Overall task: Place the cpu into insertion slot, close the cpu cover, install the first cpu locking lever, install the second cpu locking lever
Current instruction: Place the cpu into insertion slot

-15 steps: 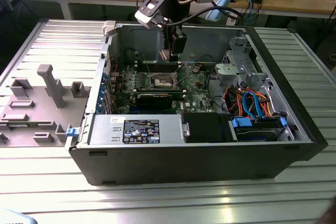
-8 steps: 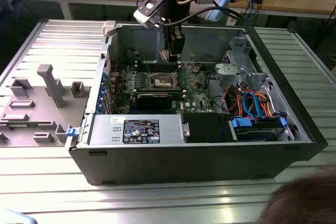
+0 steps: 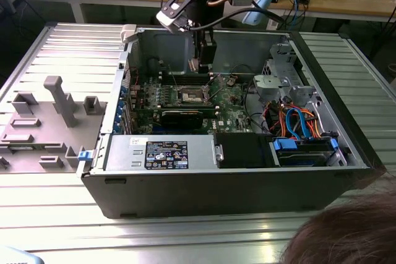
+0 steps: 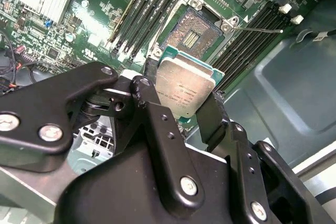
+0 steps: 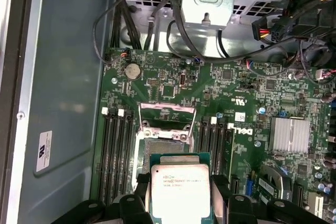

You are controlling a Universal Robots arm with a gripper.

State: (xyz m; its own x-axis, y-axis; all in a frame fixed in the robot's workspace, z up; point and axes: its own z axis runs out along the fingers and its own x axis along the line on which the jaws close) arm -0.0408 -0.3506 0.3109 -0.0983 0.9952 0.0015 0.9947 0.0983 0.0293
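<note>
My gripper (image 4: 181,98) is shut on the cpu (image 4: 185,90), a flat square chip with a pale metal top, held by its edges between the black fingers (image 4: 149,103). The chip hangs above the green motherboard, a short way off the insertion slot (image 4: 191,34), whose dark square bed lies bare. In the first wrist view the cpu (image 5: 180,190) sits just short of the insertion slot (image 5: 163,148), and the cpu cover (image 5: 167,115) stands flipped up at the slot's far side. A thin wire lever (image 4: 257,29) sticks out beside the socket. In the exterior view the gripper (image 3: 202,65) hovers inside the open computer case over the slot (image 3: 190,96).
Dark memory slots (image 5: 116,150) flank the socket on both sides. A finned heat sink (image 5: 287,134), cable bundles (image 5: 294,30) and a drive cage (image 3: 278,78) crowd the case. A grey fixture (image 3: 55,100) lies at the exterior view's left. A person's hair (image 3: 346,233) shows at the front.
</note>
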